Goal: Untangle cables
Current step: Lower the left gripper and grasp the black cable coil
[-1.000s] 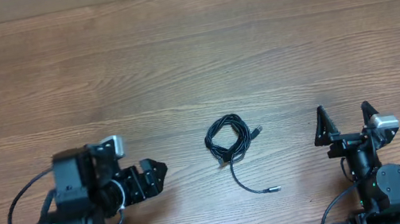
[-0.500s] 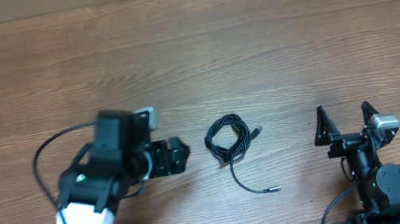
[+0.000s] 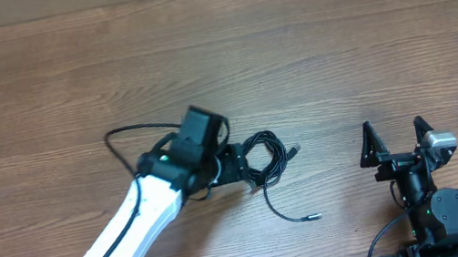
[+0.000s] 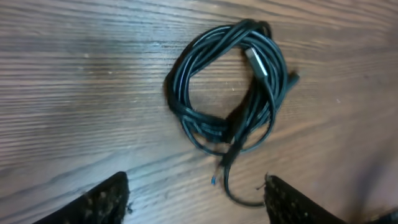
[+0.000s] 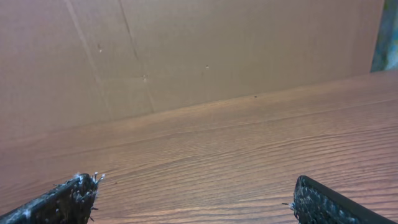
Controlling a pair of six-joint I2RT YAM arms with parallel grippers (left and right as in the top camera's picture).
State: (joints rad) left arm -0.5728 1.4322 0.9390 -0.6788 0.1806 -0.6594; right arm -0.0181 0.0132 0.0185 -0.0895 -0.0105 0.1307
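Overhead: left gripper [image 3: 239,165] mid-frame, jaws apart, gripping nothing, just beside the left edge of the cables [image 3: 260,177]. Cables lie coiled at the centre of the wooden table [image 3: 309,51], with one plug-tipped tail trailing down-right. Right gripper [image 3: 394,141] lower right, jaws wide, empty, well apart from the coil.

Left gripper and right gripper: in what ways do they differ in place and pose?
The left gripper is stretched out to the cables; the right gripper sits far from them, near its base. The left gripper looks down on the cables; the right gripper faces level across the table. Both are open and hold nothing.
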